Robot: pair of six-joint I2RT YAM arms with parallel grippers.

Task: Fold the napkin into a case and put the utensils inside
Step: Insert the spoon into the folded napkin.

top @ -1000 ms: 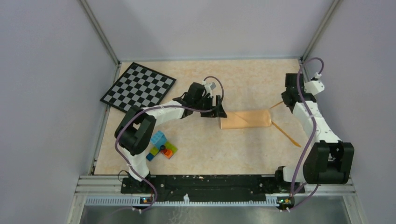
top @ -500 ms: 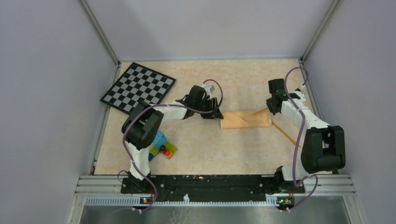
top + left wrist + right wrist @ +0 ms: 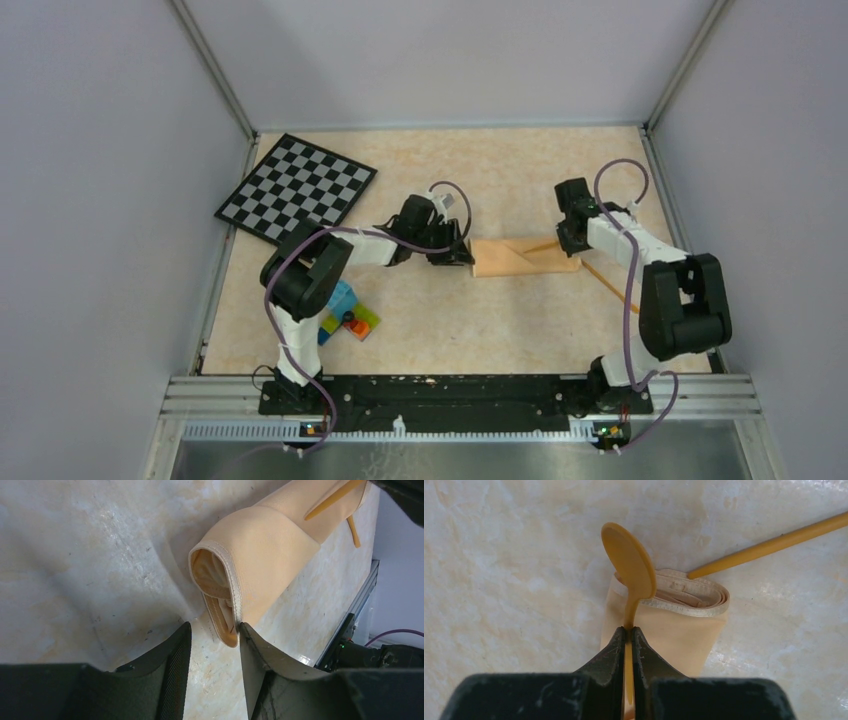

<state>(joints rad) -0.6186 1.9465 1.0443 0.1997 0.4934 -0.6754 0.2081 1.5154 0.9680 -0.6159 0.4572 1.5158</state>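
The peach-orange napkin, folded into a narrow case (image 3: 525,258), lies flat at mid-table. My left gripper (image 3: 462,252) is at its left end. In the left wrist view the gripper (image 3: 214,627) is open, and the case's open mouth (image 3: 220,580) sits just ahead, its lower lip between the fingertips. My right gripper (image 3: 568,238) is at the case's right end, shut on the orange-yellow spoon (image 3: 629,560) by its handle. The spoon's bowl hangs over the case's layered end (image 3: 689,595). A second slim utensil (image 3: 610,283) lies on the table right of the case, also in the right wrist view (image 3: 769,545).
A black-and-white checkerboard (image 3: 297,187) lies at the back left. A cluster of coloured toy bricks (image 3: 345,313) sits front left beside the left arm. Grey walls close in the table on three sides.
My right arm has swung left from the right wall to the case's right end, carrying the spoon. My left gripper has shifted slightly at the case's left end.
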